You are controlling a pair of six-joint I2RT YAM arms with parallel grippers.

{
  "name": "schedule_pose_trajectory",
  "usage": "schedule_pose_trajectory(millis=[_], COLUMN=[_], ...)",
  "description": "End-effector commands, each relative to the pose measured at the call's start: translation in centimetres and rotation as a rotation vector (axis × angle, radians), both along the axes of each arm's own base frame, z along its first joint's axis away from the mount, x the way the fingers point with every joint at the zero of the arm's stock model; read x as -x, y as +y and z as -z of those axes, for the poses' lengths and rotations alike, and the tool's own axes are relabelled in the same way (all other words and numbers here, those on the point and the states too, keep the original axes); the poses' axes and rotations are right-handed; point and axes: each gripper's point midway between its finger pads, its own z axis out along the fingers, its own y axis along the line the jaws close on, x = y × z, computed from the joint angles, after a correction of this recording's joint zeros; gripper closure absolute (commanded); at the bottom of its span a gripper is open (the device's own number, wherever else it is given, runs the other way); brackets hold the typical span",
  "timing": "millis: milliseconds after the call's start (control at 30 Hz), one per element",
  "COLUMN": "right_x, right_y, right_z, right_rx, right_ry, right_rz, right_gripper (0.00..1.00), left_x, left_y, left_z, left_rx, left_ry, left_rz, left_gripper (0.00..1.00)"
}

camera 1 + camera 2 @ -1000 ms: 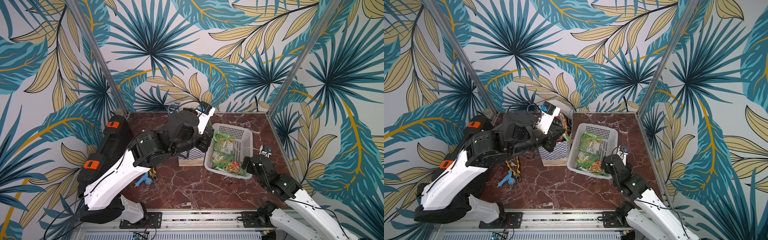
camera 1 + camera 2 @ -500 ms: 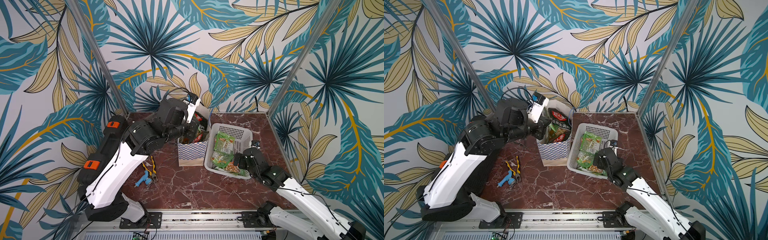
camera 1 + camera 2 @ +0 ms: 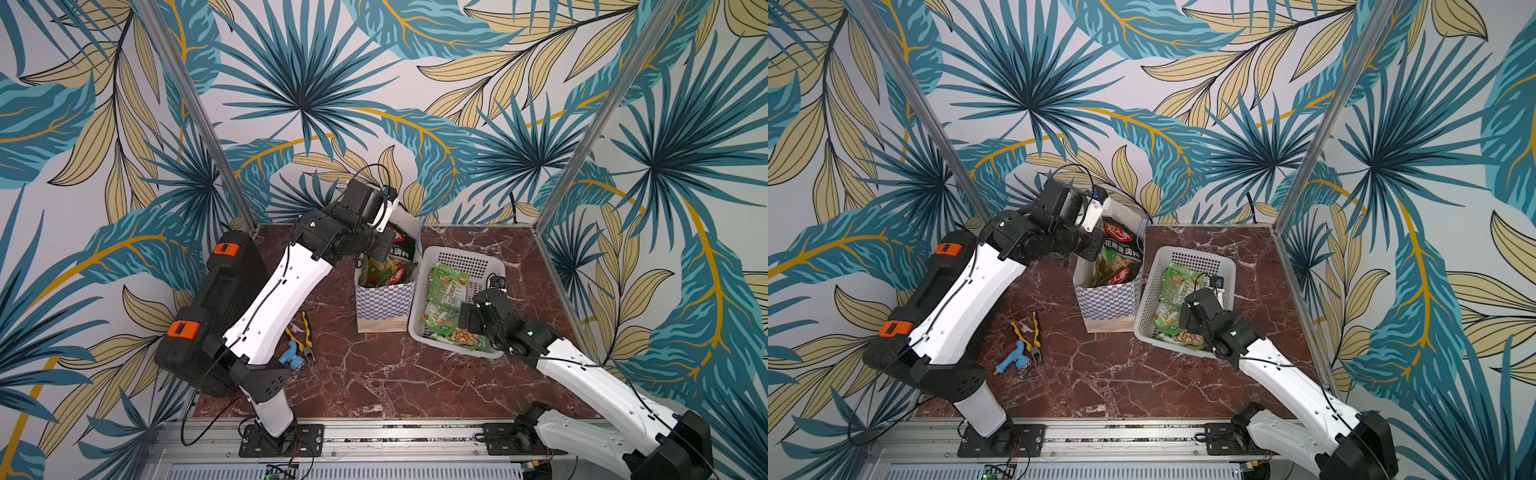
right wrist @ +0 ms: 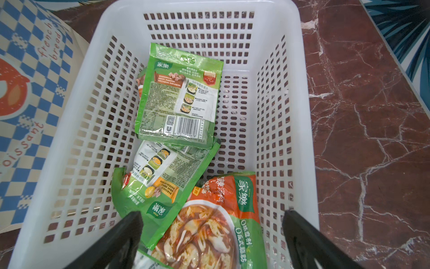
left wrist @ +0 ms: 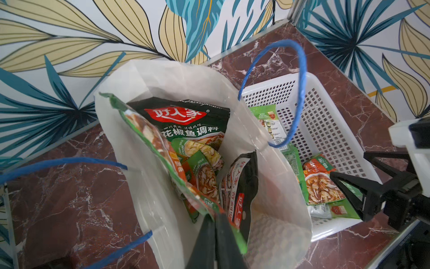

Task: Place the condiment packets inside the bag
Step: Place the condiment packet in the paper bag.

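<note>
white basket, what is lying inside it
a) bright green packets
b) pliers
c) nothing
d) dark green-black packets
a: the right wrist view shows bright green packets lying on the floor of the white basket.

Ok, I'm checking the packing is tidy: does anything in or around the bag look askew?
Yes: a long green packet lies slanted across the bag, its upper corner reaching the rim, its lower end at the left tool. It isn't fully down inside.
</note>
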Motion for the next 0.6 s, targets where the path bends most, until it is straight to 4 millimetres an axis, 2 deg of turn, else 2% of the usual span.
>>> schedule_pose_trajectory(millis=[0,133,267,400,467,567], right_x=[-0.9,-1.5,-2.2,-3.0,-3.7,-4.8], right_y=[0.3,0.8,1.3,1.4,1.4,1.7], right_z=[-0.6,-0.3,0.1,0.8,1.2,1.9], right_rx=[0.021,0.044,0.057,0.064,0.06,0.048], right_ry=[-0.015,-0.008,0.011,0.038,0.056,0.087], right_rz=[-0.02,-0.048,-0.062,-0.054,-0.046,-0.049], right_gripper=[0.0,0.01,0.0,0.01,0.01,0.03], left_x=[0.5,2.3,4.1,6.0,6.7,7.7], left_y=[0.5,0.6,2.2,4.7,7.0,10.2], left_z=[-2.1,-4.3,-6.5,-7.3,-7.3,-6.7], left_rx=[0.028,0.091,0.161,0.22,0.228,0.237], left_ry=[-0.022,-0.052,-0.14,-0.27,-0.354,-0.447], left_rz=[0.002,0.007,-0.022,-0.067,-0.137,-0.242], left_gripper=[0.49,0.37,0.3,0.22,0.17,0.16])
